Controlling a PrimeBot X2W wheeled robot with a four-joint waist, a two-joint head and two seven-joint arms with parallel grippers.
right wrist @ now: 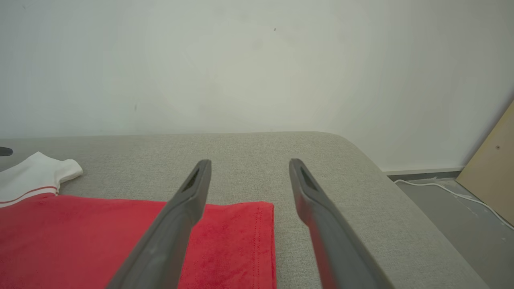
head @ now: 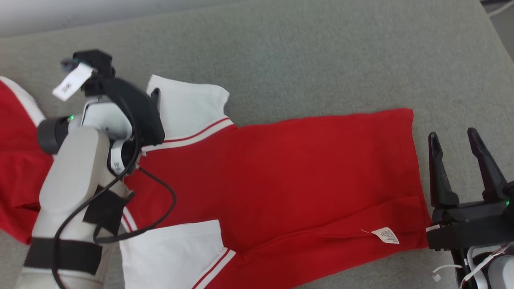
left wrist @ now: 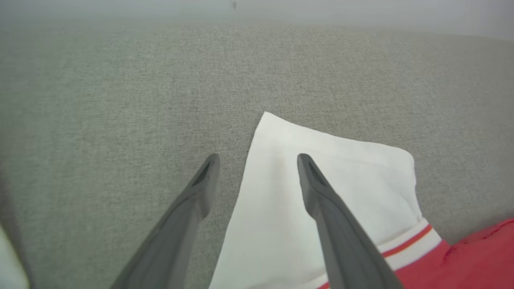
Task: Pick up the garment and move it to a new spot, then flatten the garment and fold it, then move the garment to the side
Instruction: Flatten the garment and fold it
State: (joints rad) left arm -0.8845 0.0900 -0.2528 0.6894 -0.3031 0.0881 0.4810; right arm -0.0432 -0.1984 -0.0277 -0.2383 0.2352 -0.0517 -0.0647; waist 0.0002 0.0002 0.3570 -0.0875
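Head view shows soft red garment [head: 281, 172] (white-sleeved) on coarse-woven grey cushion [head: 321, 60]

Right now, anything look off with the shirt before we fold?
One thing. The red shirt lies mostly flat, but a strip along its near side, by the hem, looks folded over. That leaves its white care label showing on top. It probably wants smoothing before folding.

The left arm [head: 76, 176] reaches forward from the lower left, wrist bent. The left gripper [left wrist: 258, 158] has its fingers spread wide and holds nothing. The right gripper [head: 452, 134] sits at the lower right, fingers up, spread and empty.
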